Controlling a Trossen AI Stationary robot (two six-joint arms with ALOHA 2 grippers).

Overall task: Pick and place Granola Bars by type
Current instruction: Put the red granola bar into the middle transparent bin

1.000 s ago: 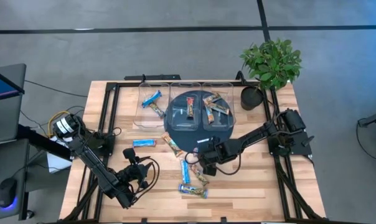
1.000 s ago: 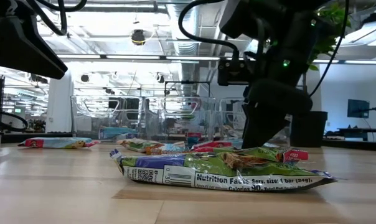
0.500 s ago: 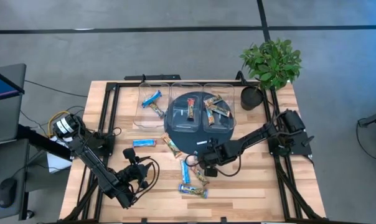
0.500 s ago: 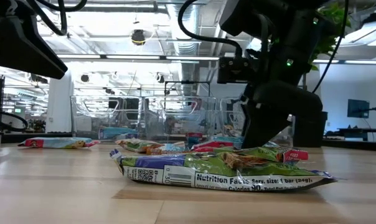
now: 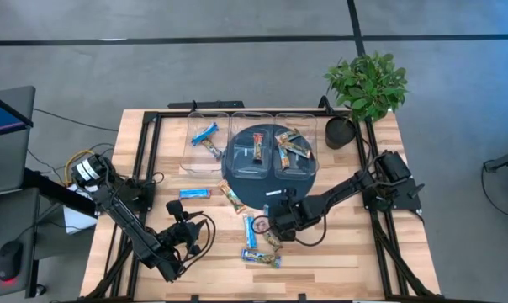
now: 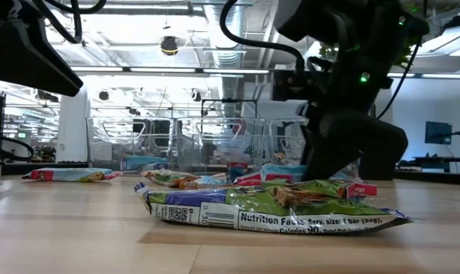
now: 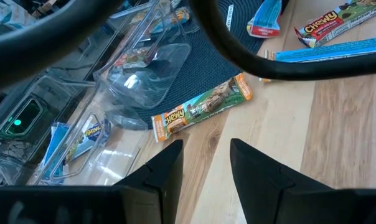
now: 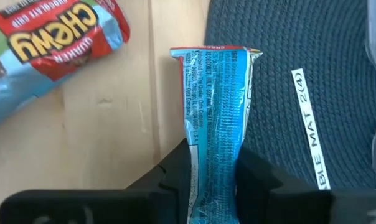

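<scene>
My right gripper [image 5: 267, 225] [image 8: 214, 167] stands over the table's middle, shut on a bright blue granola bar [image 8: 216, 106]. The bar's far end lies on the edge of the round dark mat [image 5: 267, 172]. More loose bars lie on the wood: a blue one [image 5: 195, 193], an orange-brown and green one [image 5: 233, 199] [image 7: 203, 107], and others [image 5: 262, 257] near the front. My left gripper [image 5: 185, 229] [image 7: 206, 158] waits near the front left, open and holding nothing. My right gripper pinches the blue bar's two long edges [image 8: 194, 163] between its two fingers, on the half away from the mat. The fingers slant down from above and lie across the bar. The bar looks flat, its far end [image 8: 216, 55] on the mat's edge.
Three clear bins stand at the far side on and beside the mat. The left one [image 5: 205, 139] holds blue bars, the middle one [image 5: 258, 150] a red bar, and the right one [image 5: 293, 145] orange-brown bars. A potted plant [image 5: 365, 88] stands at the far right corner.
My right gripper has rolled and tipped a little over the blue bar. The bar stays in place on the table.
</scene>
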